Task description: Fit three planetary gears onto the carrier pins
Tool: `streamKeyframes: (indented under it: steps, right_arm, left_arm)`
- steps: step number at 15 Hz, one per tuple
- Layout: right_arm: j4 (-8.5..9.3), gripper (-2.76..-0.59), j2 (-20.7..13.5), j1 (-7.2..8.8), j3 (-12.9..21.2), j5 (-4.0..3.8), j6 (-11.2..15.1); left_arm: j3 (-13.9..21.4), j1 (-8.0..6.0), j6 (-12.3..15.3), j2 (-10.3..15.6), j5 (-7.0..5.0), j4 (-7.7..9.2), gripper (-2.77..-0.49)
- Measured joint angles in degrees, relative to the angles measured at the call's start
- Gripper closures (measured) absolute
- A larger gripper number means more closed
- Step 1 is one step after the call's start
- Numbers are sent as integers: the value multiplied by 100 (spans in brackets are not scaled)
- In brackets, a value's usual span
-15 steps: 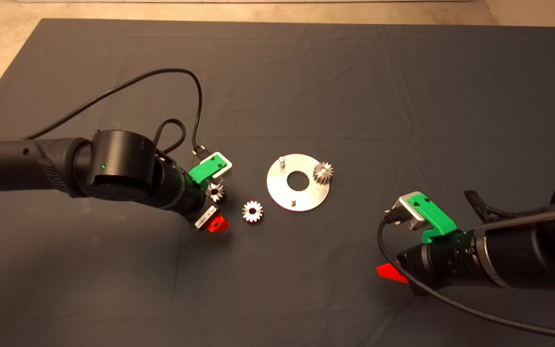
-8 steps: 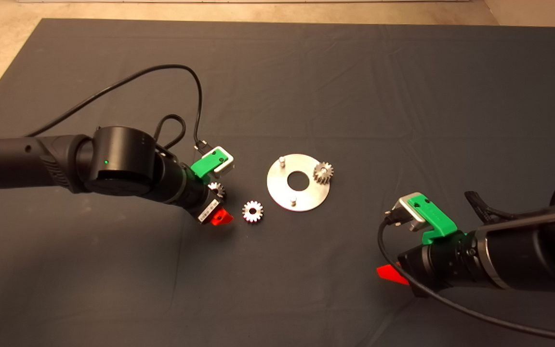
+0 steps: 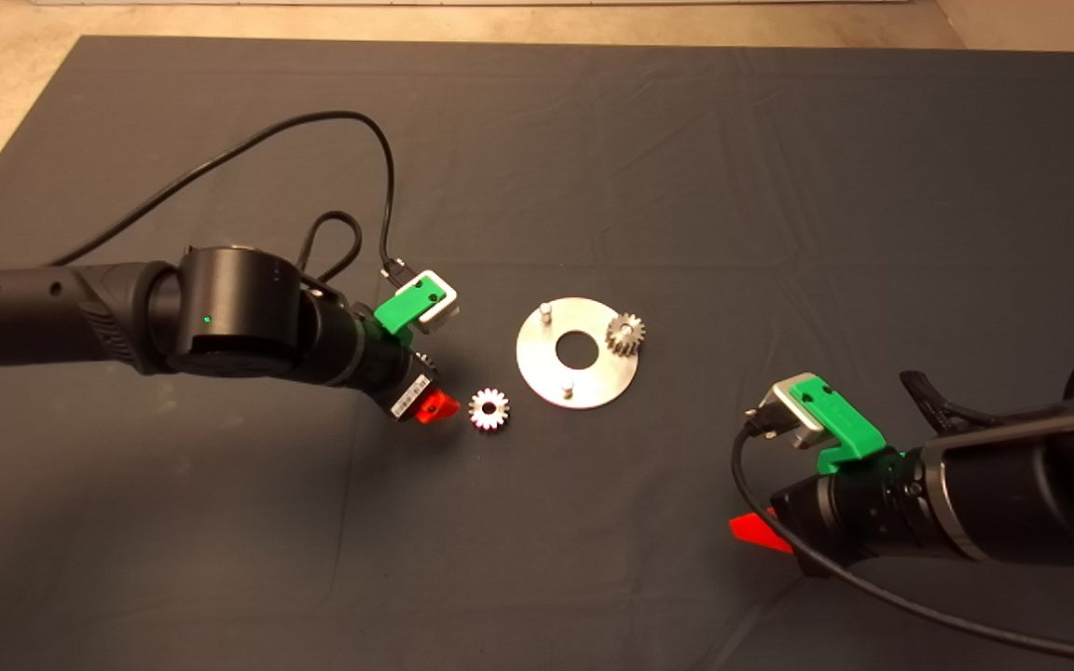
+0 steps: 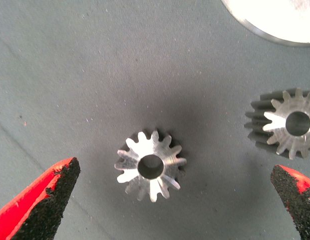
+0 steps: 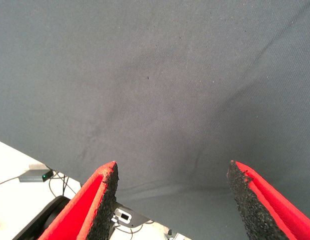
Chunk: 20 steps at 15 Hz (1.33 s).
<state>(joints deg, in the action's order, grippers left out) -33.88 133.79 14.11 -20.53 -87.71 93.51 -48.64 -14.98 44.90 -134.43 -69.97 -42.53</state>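
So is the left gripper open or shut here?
Open: the left gripper has its fingers spread wide around a loose gear lying flat.

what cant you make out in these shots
- Head view: one loose gear is hidden under the left gripper.
- Left wrist view: the disc is cut off by the edge, pins unseen.
- Head view: the third pin is hidden by the mounted gear.

From above, the left tool (image 3: 427,399) hides one gear (image 4: 150,165); the wrist picture's edge crops the disc (image 4: 275,22).
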Motion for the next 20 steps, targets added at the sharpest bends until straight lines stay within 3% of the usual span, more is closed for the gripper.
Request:
streamKeyframes:
  steps: [4, 7, 11, 16, 20]
  right_arm:
    - [0, -161, 0, -1, 2, 0, 0]
    - [0, -161, 0, 1, 2, 0, 0]
    - [0, -161, 0, 2, 2, -2, 0]
    - [0, -161, -16, 2, 2, 0, 0]
    - [0, -161, -16, 2, 2, 0, 0]
  left_arm:
    - [-4, 192, -2, 1, 46, -171, -276]
    - [-89, 311, -20, 0, 121, -187, -276]
    - [-183, 306, -67, 0, 284, -252, -276]
    - [-188, 306, -69, 2, 389, -254, -269]
    - [-188, 325, -74, 33, 402, -272, -253]
